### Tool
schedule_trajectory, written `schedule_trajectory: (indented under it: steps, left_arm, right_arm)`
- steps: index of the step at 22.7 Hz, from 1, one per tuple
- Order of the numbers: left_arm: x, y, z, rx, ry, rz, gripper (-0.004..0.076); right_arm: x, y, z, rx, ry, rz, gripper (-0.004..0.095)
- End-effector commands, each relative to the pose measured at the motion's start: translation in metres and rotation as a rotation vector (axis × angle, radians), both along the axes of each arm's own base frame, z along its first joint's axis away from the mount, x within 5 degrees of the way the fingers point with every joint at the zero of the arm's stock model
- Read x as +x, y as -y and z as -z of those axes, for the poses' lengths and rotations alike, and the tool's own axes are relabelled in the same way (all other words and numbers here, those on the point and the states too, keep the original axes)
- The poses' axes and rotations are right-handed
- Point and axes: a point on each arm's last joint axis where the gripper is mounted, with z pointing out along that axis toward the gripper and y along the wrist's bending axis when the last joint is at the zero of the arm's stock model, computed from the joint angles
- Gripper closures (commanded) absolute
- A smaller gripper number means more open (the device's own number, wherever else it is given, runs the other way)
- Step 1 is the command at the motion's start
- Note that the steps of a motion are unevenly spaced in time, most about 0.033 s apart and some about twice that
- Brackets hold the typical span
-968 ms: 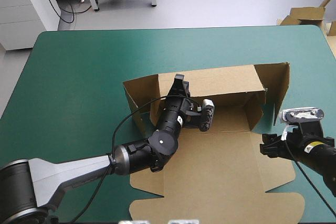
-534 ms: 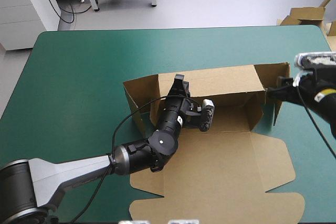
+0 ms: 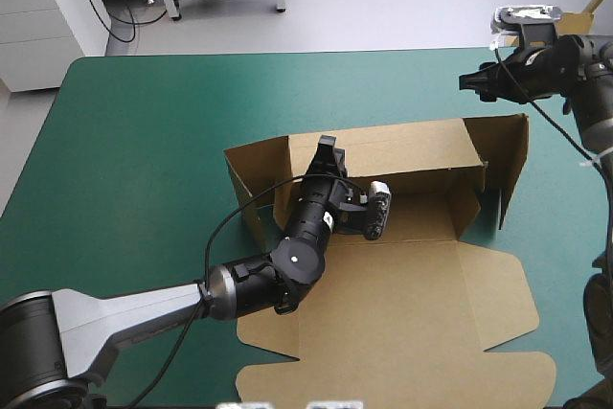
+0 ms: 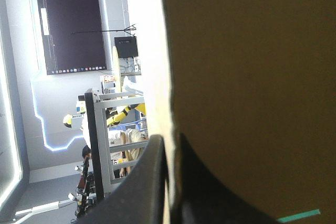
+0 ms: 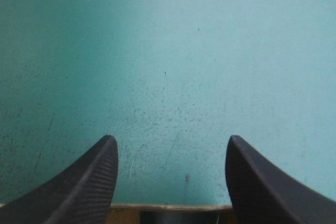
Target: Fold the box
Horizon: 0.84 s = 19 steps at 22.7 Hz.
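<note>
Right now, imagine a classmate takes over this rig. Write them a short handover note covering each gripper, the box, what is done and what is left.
Left gripper: shut on the box, at its raised back wall near the left end.
Right gripper: open, holding nothing, hovering over the teal-green cover beyond the box's far right corner.
Box: mid-table. Back wall, left end flap and right end flap stand up. The wide front panel lies flat toward the near edge.
Done: back wall raised.
Left: probably raising and tucking the remaining walls.
</note>
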Motion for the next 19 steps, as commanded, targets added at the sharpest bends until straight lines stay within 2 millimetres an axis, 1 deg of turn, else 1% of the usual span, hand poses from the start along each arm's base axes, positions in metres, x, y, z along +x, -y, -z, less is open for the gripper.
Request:
schedule_trajectory:
  steps: [1,5,8,11,15,19]
  left_arm:
    - [-0.006,0.004,-0.010,-0.043,-0.009,0.041,0.0731]
    - [-0.006,0.004,-0.010,-0.046,-0.011,0.039,0.0731]
    - [-0.006,0.004,-0.010,-0.046,-0.011,0.039,0.0731]
    - [-0.006,0.004,-0.010,-0.046,-0.011,0.039,0.0731]
    - [-0.006,0.003,-0.009,-0.083,-0.028,0.024,0.0731]
    - [-0.006,0.003,-0.009,-0.126,-0.046,0.009,0.0731]
  right_arm:
    - [0.007,0.004,-0.011,-0.010,0.051,0.006,0.0357]
    - [0.017,0.004,0.000,-0.017,0.033,0.005,0.0357]
    - [0.021,0.008,0.011,-0.068,-0.020,0.012,0.0357]
    - [0.021,0.011,0.020,-0.090,-0.090,0.019,0.0357]
    - [0.014,0.011,0.029,-0.090,-0.219,0.013,0.0357]
    - [0.013,0.010,0.029,-0.076,-0.223,0.021,0.0357]
